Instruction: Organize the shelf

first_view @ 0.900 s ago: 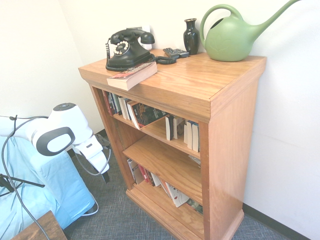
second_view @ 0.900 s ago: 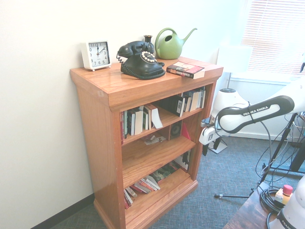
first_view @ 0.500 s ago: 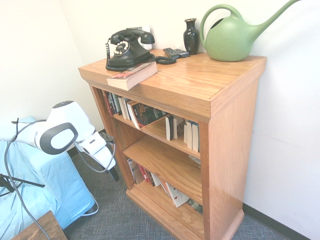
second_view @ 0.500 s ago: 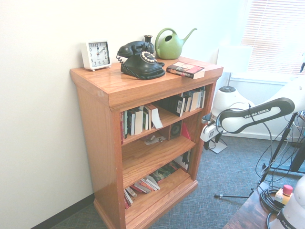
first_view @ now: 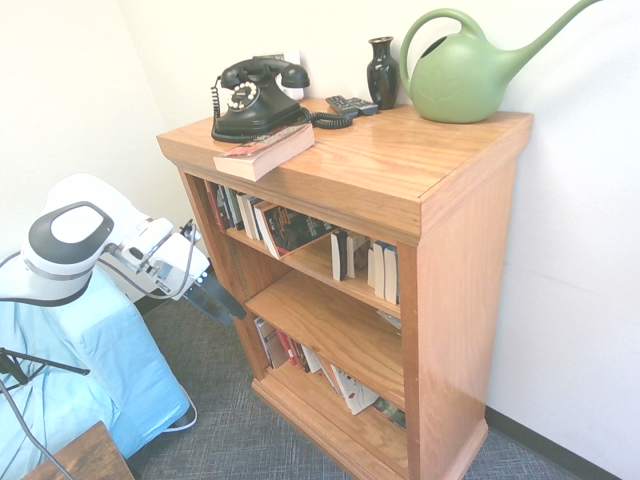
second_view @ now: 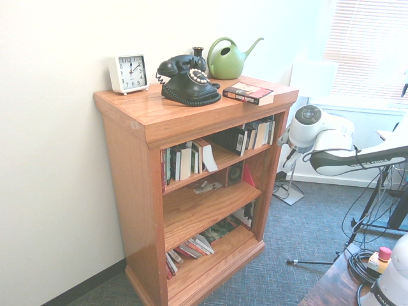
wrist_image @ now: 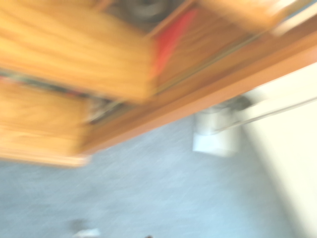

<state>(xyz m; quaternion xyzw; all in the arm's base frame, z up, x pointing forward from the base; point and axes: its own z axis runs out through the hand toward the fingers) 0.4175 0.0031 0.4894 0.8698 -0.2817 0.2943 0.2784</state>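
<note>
wrist view blurred; shelf (wrist_image: 74,59) and red book (wrist_image: 168,42) smeared.

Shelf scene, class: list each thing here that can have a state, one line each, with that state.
shelf: upright, three tiers holding books
paperback: lying flat on top, overhanging the front edge
telephone: handset on cradle
watering can: upright
clock: standing
gripper: open, empty, beside the shelf

Blurred shelf (wrist_image: 74,54) — orange-brown boards, red patch (wrist_image: 168,44) inside; grey carpet (wrist_image: 148,198); white lamp base beside wall.
</note>
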